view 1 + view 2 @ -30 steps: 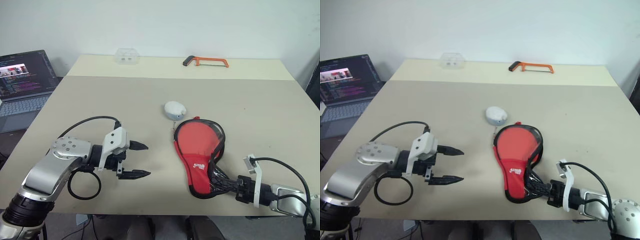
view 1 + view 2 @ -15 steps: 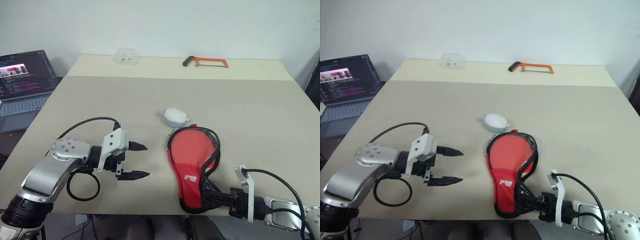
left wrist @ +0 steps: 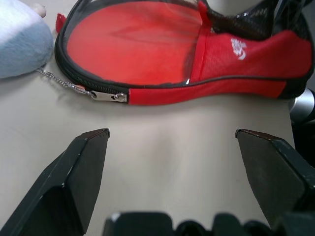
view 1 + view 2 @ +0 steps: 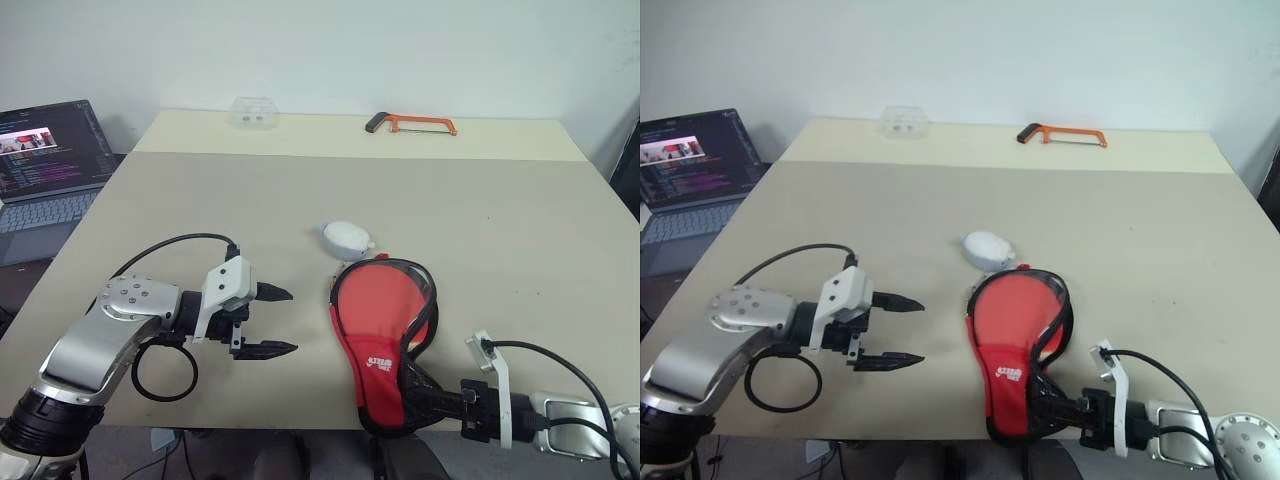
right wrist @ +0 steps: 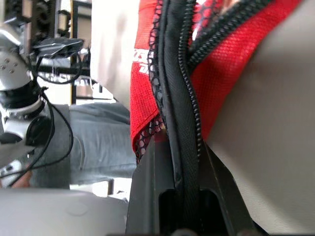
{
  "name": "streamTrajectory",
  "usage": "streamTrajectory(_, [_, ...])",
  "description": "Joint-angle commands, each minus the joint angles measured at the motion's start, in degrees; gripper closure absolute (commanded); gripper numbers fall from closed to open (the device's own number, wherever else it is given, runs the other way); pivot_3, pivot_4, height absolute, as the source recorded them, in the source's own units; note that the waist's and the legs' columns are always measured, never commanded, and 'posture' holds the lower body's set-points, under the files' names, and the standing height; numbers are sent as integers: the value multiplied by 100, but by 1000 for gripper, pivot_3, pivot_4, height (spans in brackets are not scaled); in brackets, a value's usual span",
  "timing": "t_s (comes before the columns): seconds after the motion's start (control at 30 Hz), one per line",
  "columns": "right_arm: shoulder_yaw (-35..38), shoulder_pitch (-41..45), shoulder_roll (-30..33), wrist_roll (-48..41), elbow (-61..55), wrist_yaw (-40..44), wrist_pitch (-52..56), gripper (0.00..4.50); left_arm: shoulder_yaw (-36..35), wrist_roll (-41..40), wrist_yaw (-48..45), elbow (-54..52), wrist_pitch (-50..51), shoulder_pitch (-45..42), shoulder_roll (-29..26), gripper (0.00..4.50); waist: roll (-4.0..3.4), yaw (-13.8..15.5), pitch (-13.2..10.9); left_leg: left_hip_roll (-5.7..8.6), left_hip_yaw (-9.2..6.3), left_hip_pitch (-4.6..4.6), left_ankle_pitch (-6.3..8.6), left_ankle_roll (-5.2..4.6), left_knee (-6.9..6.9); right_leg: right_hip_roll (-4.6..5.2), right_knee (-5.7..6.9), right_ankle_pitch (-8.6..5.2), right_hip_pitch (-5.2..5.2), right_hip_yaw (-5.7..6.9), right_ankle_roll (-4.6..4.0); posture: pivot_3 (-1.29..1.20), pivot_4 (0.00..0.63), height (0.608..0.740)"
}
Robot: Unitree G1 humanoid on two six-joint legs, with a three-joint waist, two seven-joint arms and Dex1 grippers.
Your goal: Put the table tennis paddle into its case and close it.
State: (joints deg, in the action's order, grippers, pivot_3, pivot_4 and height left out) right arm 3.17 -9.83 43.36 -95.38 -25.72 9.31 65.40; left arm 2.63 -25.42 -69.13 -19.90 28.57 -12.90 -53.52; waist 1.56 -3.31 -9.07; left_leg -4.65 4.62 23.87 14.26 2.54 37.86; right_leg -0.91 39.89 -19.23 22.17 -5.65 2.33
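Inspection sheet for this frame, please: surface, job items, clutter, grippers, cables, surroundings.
Surface: beige table, bare around the work area.
Job's things: case lies near the front edge, red panel up, zip open along its rim, metal zip pull at the round end; the paddle cannot be made out for certain, a red face shows inside the opening.
Clutter: pale blue-white plush charm chained to the case's zip pull; orange hacksaw and clear plastic box at the far edge.
Grippers: left gripper open, beside the case, holding nothing; right gripper shut on the case's narrow end.
Cables: black cable looped at each wrist.
Surroundings: open laptop off the table's left; white wall behind.
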Motion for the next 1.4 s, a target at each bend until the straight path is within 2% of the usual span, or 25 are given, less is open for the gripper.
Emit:
streamTrajectory(0.03, [25, 136, 68, 124, -221, 386, -73, 3853, -57, 32, 74, -102, -67, -83, 7, 0, 1, 9, 0, 0, -1, 0, 0, 0, 0, 0, 0, 0, 0, -1, 0, 0, 150, 740])
streamTrajectory(0.07, [41, 176, 80, 112, -231, 428, -84, 3693, -42, 45, 83, -85, -77, -108, 19, 0, 2, 10, -1, 0, -2, 1, 0, 0, 0, 0, 0, 0, 0, -1, 0, 0, 150, 740])
streamTrajectory(0.17, [116, 265, 142, -23, -269, 523, -97, 2598, -3, 59, 104, -55, -82, -172, 49, 0, 2, 12, -1, 0, -1, 1, 0, 0, 1, 1, 0, 0, -1, 0, 0, 0, 150, 740])
streamTrajectory(0.3, [348, 272, 662, 275, -520, 1078, 51, 1186, 58, 112, 95, 32, -122, -278, 99, 0, 3, 22, -2, 2, -1, 2, 0, 0, 1, 3, -1, 0, -2, 2, 0, 0, 150, 740])
streamTrajectory(0.33, [408, 224, 923, 618, -638, 1350, 45, 904, 67, 121, 92, 54, -129, -315, 118, 0, 4, 25, -2, 2, -1, 2, 0, 0, 2, 3, -1, 0, -2, 2, 0, 0, 150, 740])
streamTrajectory(0.37, [440, 87, 1396, 1309, -824, 1821, -112, 453, 76, 123, 102, 86, -140, -378, 156, 0, 2, 31, -3, 2, -3, 2, 0, 0, 3, 3, -1, 0, -3, 3, 0, 0, 150, 740])
streamTrajectory(0.4, [528, -102, 1939, 2091, -892, 2344, -399, 203, 83, 94, 134, 117, -122, -471, 229, 0, 0, 40, -3, 4, -3, 2, 0, 0, 6, 3, -1, 0, -3, 4, 0, 0, 150, 740])
streamTrajectory(0.47, [707, -398, 2753, 3292, -804, 3147, -1018, 203, 115, 43, 195, 161, -87, -637, 378, 0, 1, 77, -4, 10, -4, 2, 0, -1, 6, 8, -4, -1, -5, 7, 1, 0, 150, 740])
streamTrajectory(0.53, [1235, -478, 3344, 3964, -576, 3956, -1490, 203, 209, -8, 310, 160, -7, -862, 643, 0, 4, 113, -5, 13, -5, 0, 1, -2, 12, 7, -5, -1, -9, 13, 2, 0, 150, 740])
streamTrajectory(0.6, [1624, -246, 3599, 4312, -397, 4496, -1807, 203, 335, 6, 491, 224, 27, -1105, 1013, 0, 6, 121, -4, 18, -4, -2, 1, -3, 15, 3, -4, 0, -12, 13, 2, 0, 150, 740])
streamTrajectory(0.67, [1661, 201, 3676, 4510, -292, 4734, -2044, 203, 533, 151, 664, 341, -26, -1309, 1358, 0, 5, 130, -5, 17, -6, -7, 1, -2, 15, -4, -3, 1, -15, 13, 2, 0, 150, 740])
streamTrajectory(0.77, [1013, 1645, 3324, 4717, -9, 4562, -2262, 203, 1023, 485, 1052, 637, -88, -1577, 2025, 0, 4, 132, -6, 17, -6, -9, 1, -2, 14, -7, -3, 1, -15, 9, 1, 0, 150, 740])
streamTrajectory(0.93, [-384, 3699, 1880, 5690, 711, 3781, -2157, 203, 1739, 1248, 1497, 1177, -400, -1601, 2663, 0, 16, 122, -11, 22, -4, -4, 0, -1, 19, -4, -4, 2, -12, -1, -1, 0, 150, 740])
streamTrajectory(1.1, [-1176, 4771, 508, 6568, 1560, 3154, -2113, 203, 2108, 2040, 2117, 1922, -836, -1499, 3045, 0, 10, 144, -13, 19, 7, 2, -2, 2, 21, 0, 9, 3, 5, -8, -3, 0, 150, 740])
streamTrajectory(1.4, [-1643, 5909, -1012, 7555, 3230, 3129, -2648, 203, 2253, 2477, 2468, 2264, -651, -1292, 3196, 0, -1, 163, 5, 10, 11, -11, -3, 0, 24, 7, 15, 3, -9, -2, -3, 0, 150, 740])
